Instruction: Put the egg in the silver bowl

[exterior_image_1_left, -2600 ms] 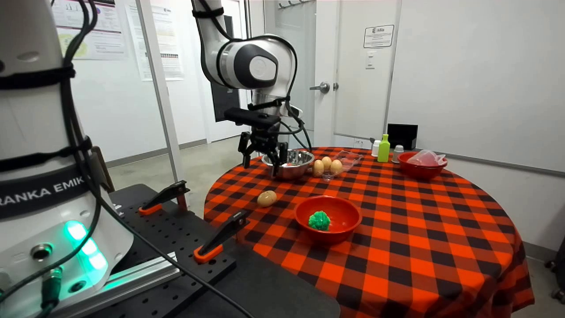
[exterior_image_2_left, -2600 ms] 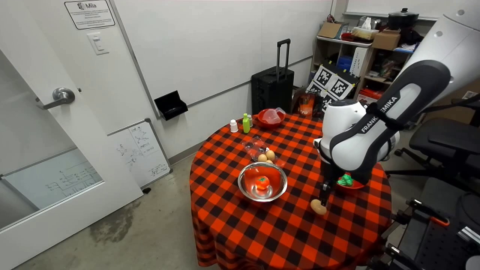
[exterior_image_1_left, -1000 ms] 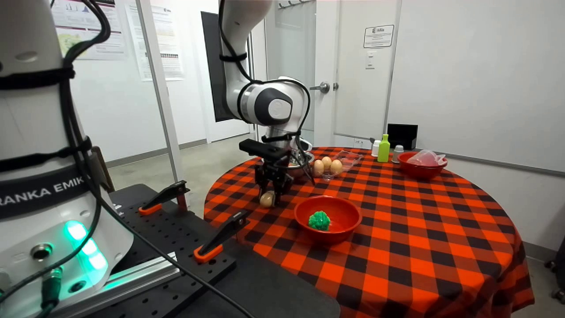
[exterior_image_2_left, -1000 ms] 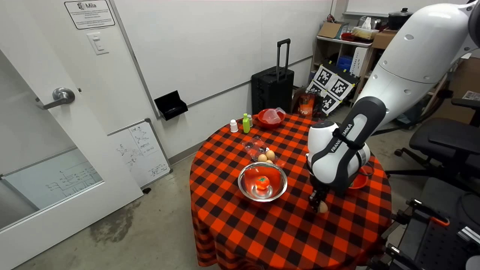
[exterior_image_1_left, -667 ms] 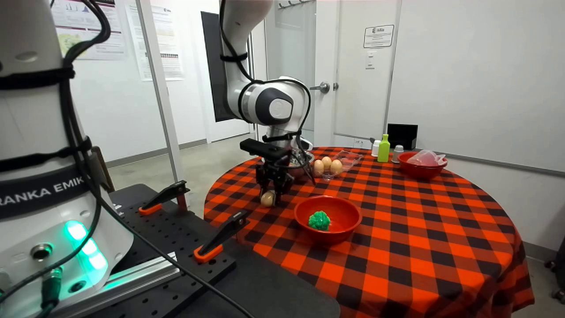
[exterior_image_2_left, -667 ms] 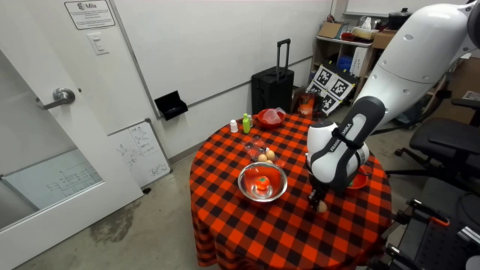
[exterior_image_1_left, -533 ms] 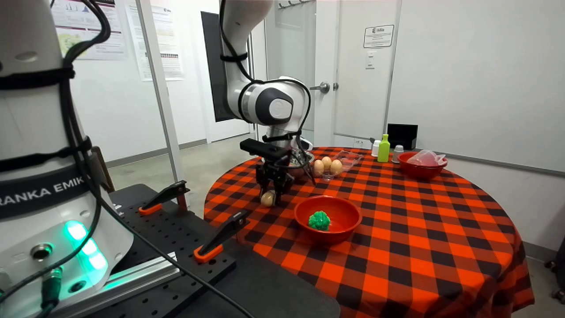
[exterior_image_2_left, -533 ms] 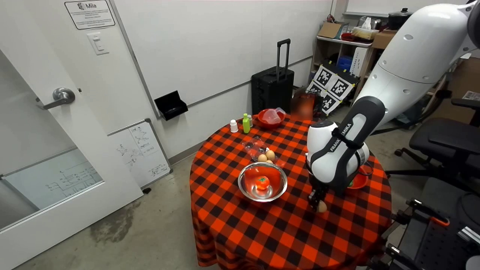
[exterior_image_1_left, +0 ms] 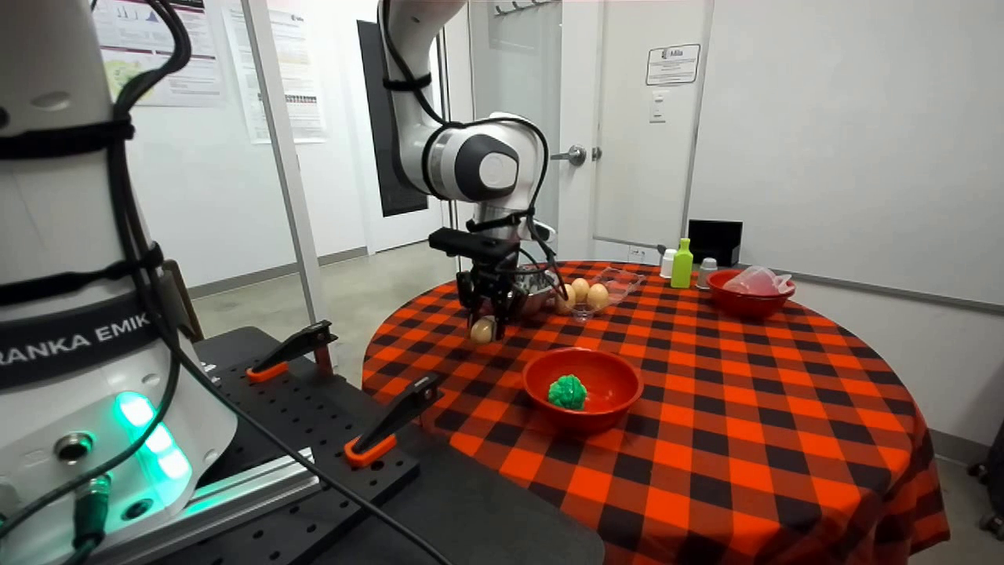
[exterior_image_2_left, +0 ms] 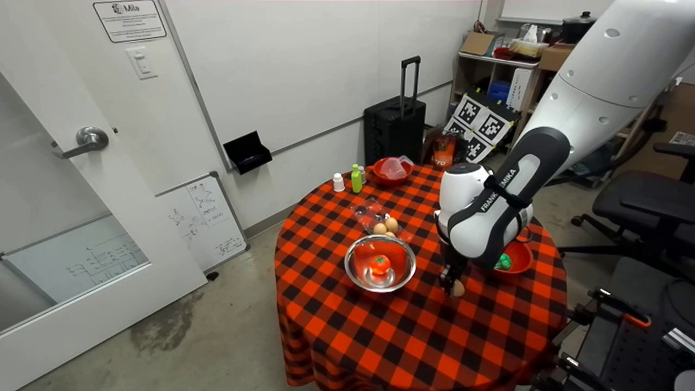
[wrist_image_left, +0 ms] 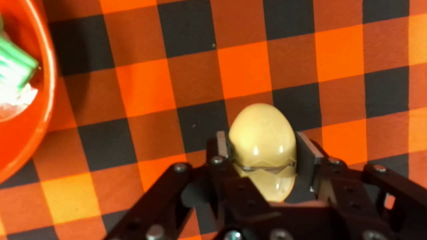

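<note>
1. Both egg (wrist_image_left: 263,133) and gripper (wrist_image_left: 265,146) had just risen, drifting slightly toward the silver bowl (exterior_image_2_left: 380,281), which had not moved.
2. The gripper's jaws stood part-way together, stopped by the egg and bearing on both its sides.
3. That egg hung outside the silver bowl, on the side toward the robot base (exterior_image_1_left: 47,408); it seemed off the cloth (exterior_image_1_left: 745,392), though probably lower than the bowl's rim.
4. The step looked to be the carry, begun but not finished; best done by first lifting the egg above the silver bowl's rim, then crossing level and slowly.
5. A jagged seam crossed the egg in the wrist view, so a steady hold without extra squeeze seemed wise, lest the shell part there.
6. A tomato (exterior_image_2_left: 380,265) sat inside the silver bowl; lowering the egg beside it, close to the metal before letting go, promised the gentlest landing.
7. Three more eggs (exterior_image_1_left: 580,289) sat just beside the silver bowl, at risk from any overshoot; the red bowl (exterior_image_1_left: 612,384) with the green object (exterior_image_1_left: 567,392), on the silver bowl's robot-base side, was not the target.
</note>
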